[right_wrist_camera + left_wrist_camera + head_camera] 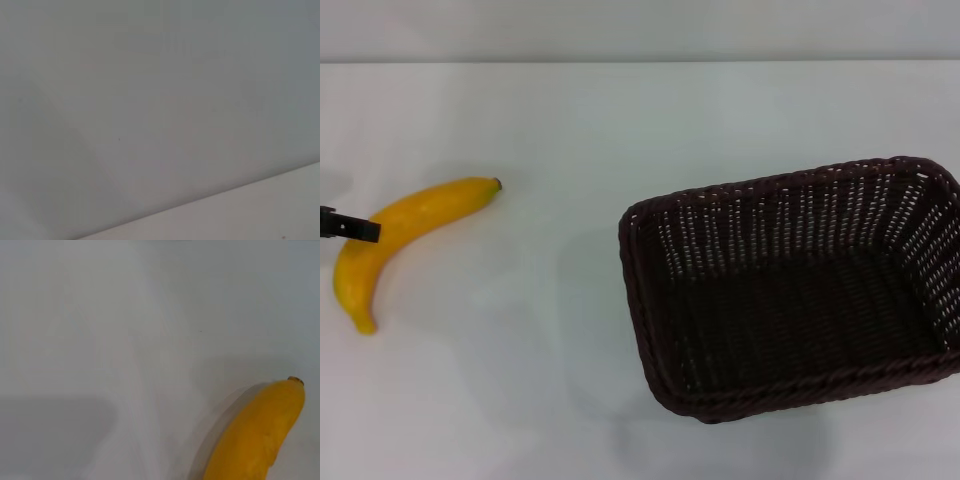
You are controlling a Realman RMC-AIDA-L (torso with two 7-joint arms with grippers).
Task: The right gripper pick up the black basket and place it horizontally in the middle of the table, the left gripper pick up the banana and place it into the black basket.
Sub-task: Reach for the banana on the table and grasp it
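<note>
The banana lies on the white table at the left, curved, its dark tip pointing toward the middle. It also shows in the left wrist view. Only a small black tip of my left gripper shows at the left edge, right over the banana's middle. The black basket stands upright and empty at the right, its long side running roughly across the table. My right gripper is out of view; the right wrist view shows only plain surface.
The table's far edge meets a pale wall at the back. Bare white tabletop lies between the banana and the basket.
</note>
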